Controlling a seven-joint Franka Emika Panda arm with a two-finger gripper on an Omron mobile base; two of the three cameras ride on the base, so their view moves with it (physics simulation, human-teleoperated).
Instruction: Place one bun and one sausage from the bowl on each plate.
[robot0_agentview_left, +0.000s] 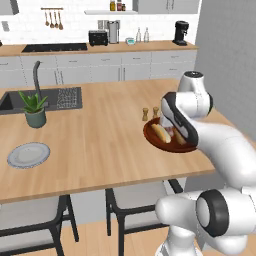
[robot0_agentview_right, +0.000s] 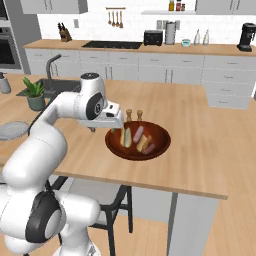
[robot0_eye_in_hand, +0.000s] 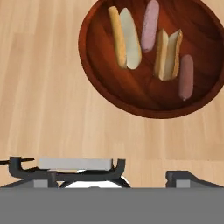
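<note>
The dark red-brown bowl (robot0_eye_in_hand: 131, 87) holds two buns and two sausages. In the hand view one bun (robot0_eye_in_hand: 125, 37) lies at the left, a sausage (robot0_eye_in_hand: 150, 25) beside it, then a split bun (robot0_eye_in_hand: 168, 54) and a second sausage (robot0_eye_in_hand: 186, 76) at the right. My gripper (robot0_eye_in_hand: 100, 173) hangs open above the counter just short of the bowl's rim, holding nothing. In the right base view the gripper (robot0_agentview_right: 107, 128) is at the bowl's (robot0_agentview_right: 112, 145) left edge. A pale round plate (robot0_agentview_left: 28, 154) lies far left on the counter, with nothing on it.
Two small wooden shakers (robot0_agentview_left: 150, 113) stand just behind the bowl (robot0_agentview_left: 155, 142). A potted plant (robot0_agentview_left: 34, 109) and the sink (robot0_agentview_left: 10, 102) are at the far left. The counter's front edge runs close below the bowl, with chairs (robot0_agentview_left: 135, 200) under it.
</note>
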